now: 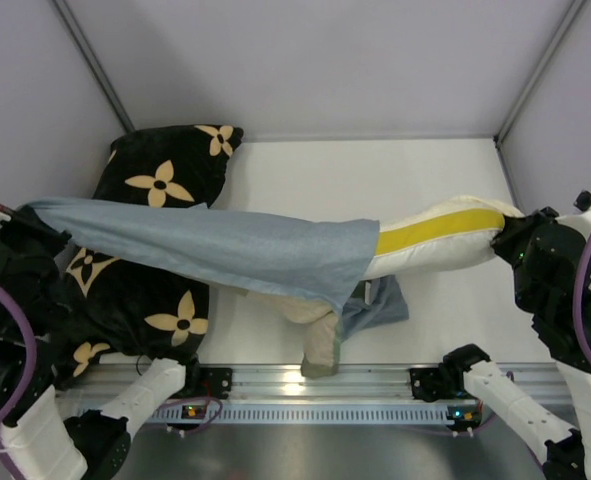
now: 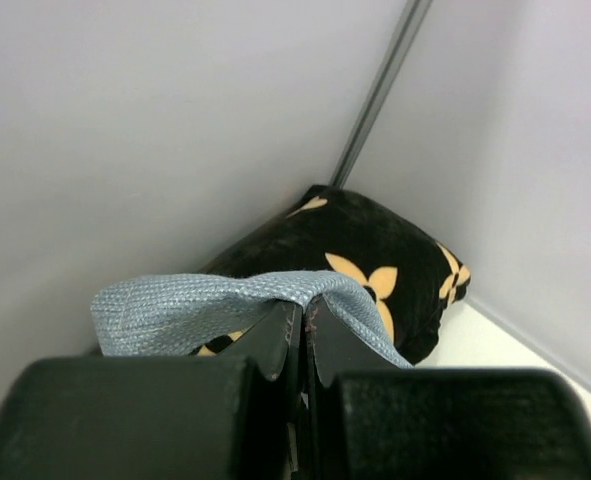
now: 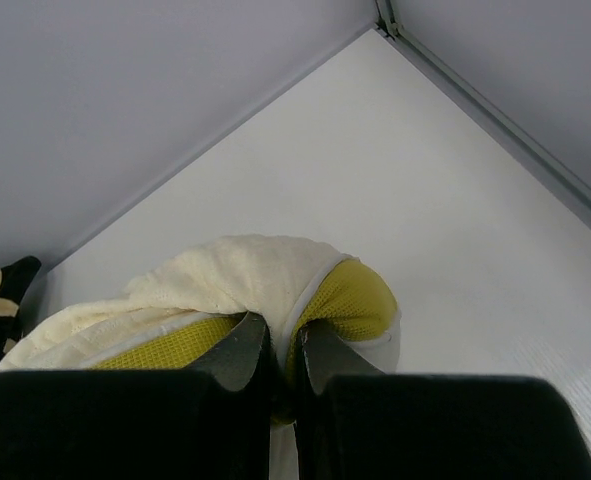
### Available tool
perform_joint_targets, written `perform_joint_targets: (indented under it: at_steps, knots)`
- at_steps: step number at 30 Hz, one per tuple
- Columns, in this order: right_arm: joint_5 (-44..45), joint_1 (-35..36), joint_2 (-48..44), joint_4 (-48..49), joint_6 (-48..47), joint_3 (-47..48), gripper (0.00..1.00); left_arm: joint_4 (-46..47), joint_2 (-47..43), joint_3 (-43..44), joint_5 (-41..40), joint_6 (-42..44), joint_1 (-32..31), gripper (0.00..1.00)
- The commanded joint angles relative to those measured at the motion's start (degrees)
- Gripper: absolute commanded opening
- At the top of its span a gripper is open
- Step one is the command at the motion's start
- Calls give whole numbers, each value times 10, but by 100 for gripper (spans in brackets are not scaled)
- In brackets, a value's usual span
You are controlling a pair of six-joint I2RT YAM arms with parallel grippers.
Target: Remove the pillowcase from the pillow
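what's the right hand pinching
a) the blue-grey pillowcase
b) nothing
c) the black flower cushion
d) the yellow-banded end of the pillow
d: the right hand is shut on the pillow at its yellow-banded end, while the pillowcase is pinched in the left hand.

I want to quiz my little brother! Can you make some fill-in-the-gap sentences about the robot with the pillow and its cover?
1. The left gripper pinches the pillowcase, whose visible side is plain ____-grey.
2. The right gripper is shut on the pillow, which has a ____ band along it.
3. The cushion with tan flowers is ____.

Missing words: blue; yellow; black.
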Motion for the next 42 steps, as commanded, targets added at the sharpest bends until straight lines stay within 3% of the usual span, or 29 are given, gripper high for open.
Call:
perform_joint_targets:
  at_steps: [1, 16, 32, 37, 42]
  knots:
    - [94, -7, 7, 59, -28, 25, 0, 44, -15, 35, -75, 27, 8, 0]
    - [162, -6, 31, 67, -38, 57, 0, 48, -34, 97, -100, 45, -5, 0]
    - [273, -15, 68, 162, -104, 53, 0, 87, -40, 108, -138, 79, -30, 0]
    - [262, -50, 77, 195, -120, 44, 0, 102, -38, 115, -169, 99, -48, 0]
    - [180, -119, 100, 213, -116, 51, 0, 129, -52, 117, -183, 129, -55, 0]
